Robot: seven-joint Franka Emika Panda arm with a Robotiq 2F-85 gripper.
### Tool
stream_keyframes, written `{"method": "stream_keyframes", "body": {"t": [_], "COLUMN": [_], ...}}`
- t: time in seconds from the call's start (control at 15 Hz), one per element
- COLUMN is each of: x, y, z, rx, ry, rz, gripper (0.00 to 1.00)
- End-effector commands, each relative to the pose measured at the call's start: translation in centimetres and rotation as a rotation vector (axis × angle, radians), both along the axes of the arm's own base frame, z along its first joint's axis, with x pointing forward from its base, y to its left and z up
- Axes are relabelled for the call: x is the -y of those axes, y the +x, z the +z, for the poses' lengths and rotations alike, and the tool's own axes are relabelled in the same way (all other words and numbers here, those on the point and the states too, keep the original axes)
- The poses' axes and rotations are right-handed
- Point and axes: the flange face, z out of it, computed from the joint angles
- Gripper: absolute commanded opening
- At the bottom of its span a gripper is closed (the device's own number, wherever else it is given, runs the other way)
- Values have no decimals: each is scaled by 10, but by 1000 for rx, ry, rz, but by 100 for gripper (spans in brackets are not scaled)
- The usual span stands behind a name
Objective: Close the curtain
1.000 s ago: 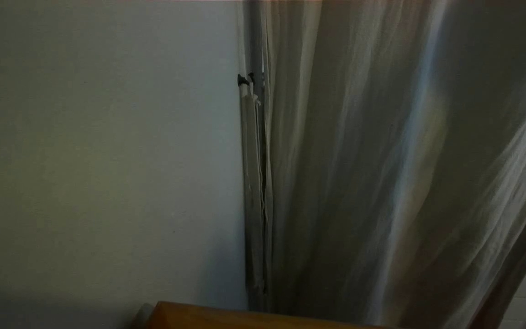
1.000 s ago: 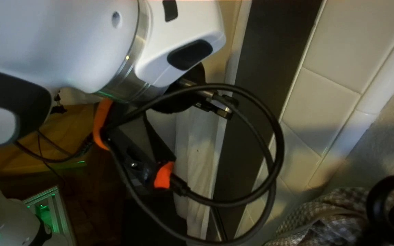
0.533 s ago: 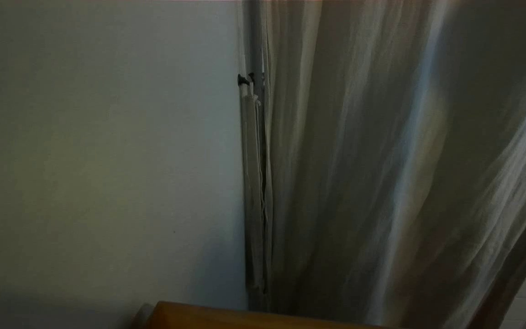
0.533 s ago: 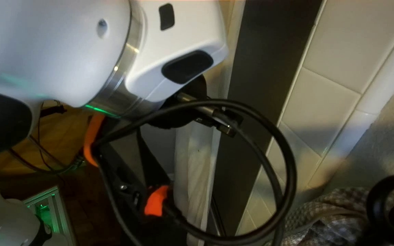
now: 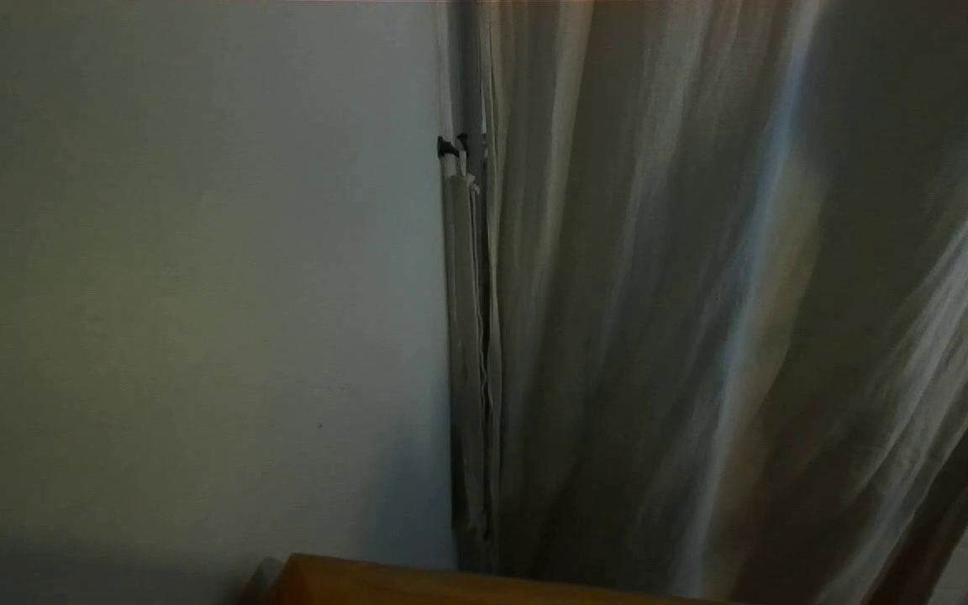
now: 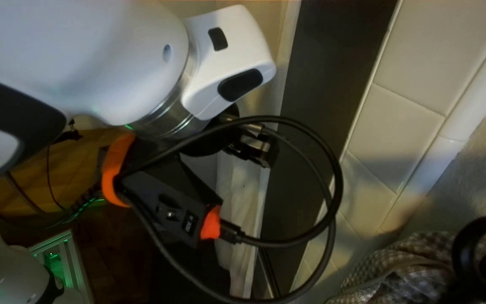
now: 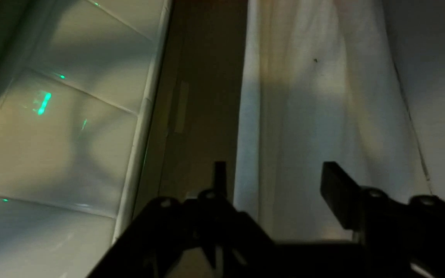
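The curtain (image 7: 303,116) hangs in pale folds straight ahead in the wrist view, its near edge a bluish-white strip. In an exterior view the curtain (image 5: 669,294) fills the right half, slanting down from the top. Another exterior view shows a narrow stretch of curtain (image 6: 243,211) behind the arm. My gripper (image 7: 274,173) is open, its dark jaws well apart with nothing held. In the picture the curtain's edge runs between the two fingers; whether they touch it I cannot tell. Beyond a cable loop, the fingers (image 6: 263,157) are only partly visible.
White tiles (image 6: 407,135) flank a dark strip (image 6: 331,101) beside the curtain. A black cable (image 6: 338,190) loops off the wrist. A black scroll (image 6: 462,253) and checked cloth (image 6: 407,261) sit low right. A wooden edge (image 5: 417,580) runs below the grey wall (image 5: 198,294).
The arm dipped slightly, then rose partway again and turned a little. The visible finger parts have shifted back and look more spread. The curtain looks almost the same.
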Motion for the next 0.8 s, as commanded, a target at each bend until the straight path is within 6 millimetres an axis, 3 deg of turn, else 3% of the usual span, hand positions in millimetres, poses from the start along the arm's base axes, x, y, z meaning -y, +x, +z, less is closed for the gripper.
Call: {"method": "stream_keyframes", "body": {"t": [0.0,0.53,0.6,0.73], "x": [1,9,9,8], "y": [9,24,25,27], "z": [8,6,6,4], "rx": [53,197,211,244], "ry": [8,20,23,42], "rz": [88,99,98,83], "gripper": [96,100,82,66]}}
